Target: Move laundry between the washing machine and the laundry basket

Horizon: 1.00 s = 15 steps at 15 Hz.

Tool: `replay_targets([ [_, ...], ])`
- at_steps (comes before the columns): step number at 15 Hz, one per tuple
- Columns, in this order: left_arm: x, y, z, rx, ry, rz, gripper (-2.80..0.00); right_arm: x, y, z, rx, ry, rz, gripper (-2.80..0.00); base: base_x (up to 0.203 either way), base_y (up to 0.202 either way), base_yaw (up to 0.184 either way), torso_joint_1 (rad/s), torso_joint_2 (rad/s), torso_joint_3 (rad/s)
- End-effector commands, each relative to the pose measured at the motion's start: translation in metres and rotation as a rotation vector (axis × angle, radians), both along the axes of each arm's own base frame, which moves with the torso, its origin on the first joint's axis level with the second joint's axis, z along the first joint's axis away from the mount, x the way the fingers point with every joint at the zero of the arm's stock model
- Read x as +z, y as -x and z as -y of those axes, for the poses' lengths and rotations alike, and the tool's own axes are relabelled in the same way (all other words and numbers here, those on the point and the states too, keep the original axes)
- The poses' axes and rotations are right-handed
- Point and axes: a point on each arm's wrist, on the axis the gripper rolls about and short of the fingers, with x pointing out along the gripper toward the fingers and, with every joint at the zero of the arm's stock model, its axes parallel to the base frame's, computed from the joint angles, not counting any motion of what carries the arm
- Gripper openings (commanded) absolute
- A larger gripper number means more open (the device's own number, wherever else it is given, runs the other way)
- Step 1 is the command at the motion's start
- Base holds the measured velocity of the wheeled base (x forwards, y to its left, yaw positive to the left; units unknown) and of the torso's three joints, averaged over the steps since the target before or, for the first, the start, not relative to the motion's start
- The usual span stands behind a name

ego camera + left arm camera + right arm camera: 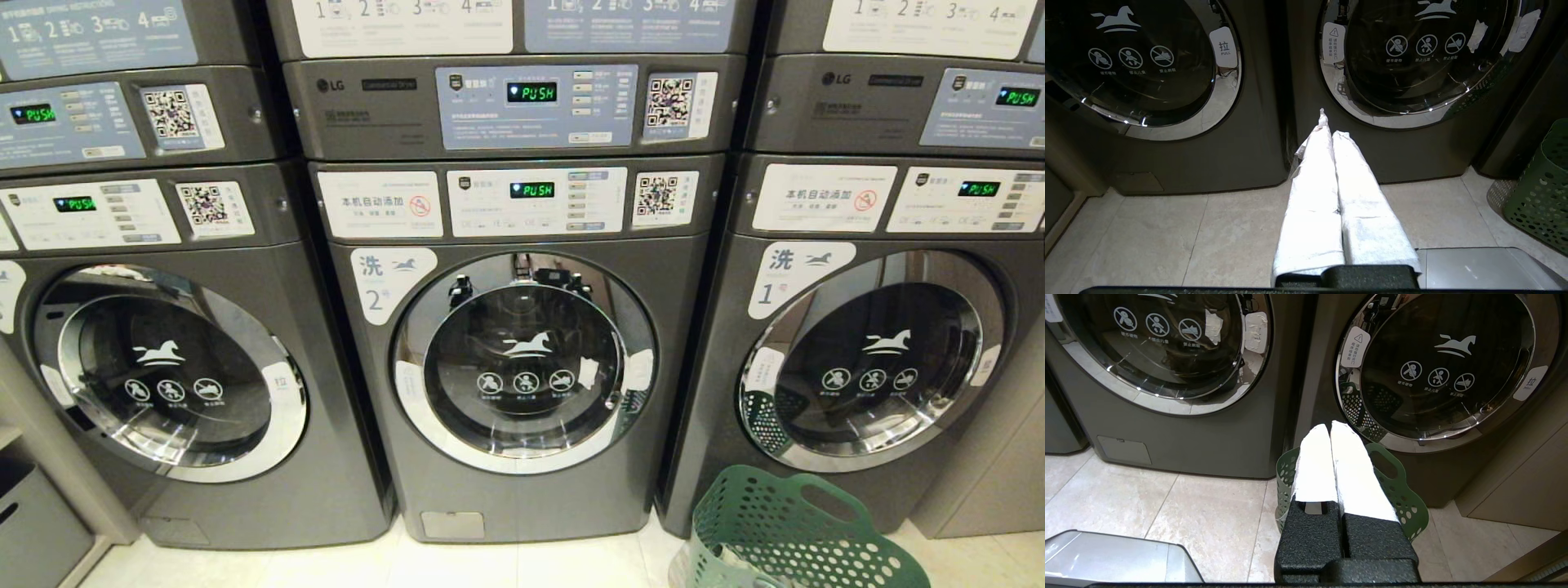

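Left gripper (1331, 130): clenched, its two white-wrapped fingers (1314, 192) pressed together along their length, nothing between them; a loose bit of wrap sticks out at the tip.
Left arm: held low over the floor (1167, 237), the gripper pointing at the foot of the middle washer (522, 384), apart from it.
Right gripper (1330, 426): clenched as well, white-wrapped fingers (1355, 477) meeting at the tips, holding nothing.
Right arm: low over the floor, the gripper above the near rim of the basket (784, 523), pointing toward the gap between the middle washer and the right washer (873, 367).
Washers: three in a row, every round door shut; the middle one is marked 2, the right one 1.
Basket: green, perforated, with a handle cut-out, standing on the floor in front of the right washer's left corner.
Laundry: a pale piece shows at the basket's lower edge in the head view; what it is cannot be told.
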Motion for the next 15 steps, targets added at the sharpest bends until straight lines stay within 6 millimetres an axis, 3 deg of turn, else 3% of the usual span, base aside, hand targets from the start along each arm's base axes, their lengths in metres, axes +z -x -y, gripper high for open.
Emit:
replay_targets([
  [1, -0.0002, 0.001, 0.0, 0.002, 0.018, 0.013, -2.8, 0.0004, -0.0002, -0.0001, 0.005, 0.008, -0.003, -2.8, 0.0, 0.0, 0.0, 0.0, 0.0, 0.0],
  [15, -0.0002, 0.001, 0.0, 0.005, 0.027, 0.013, -2.8, -0.0003, -0.0004, -0.0001, 0.003, 0.006, -0.005, -2.8, 0.0, 0.0, 0.0, 0.0, 0.0, 0.0],
])
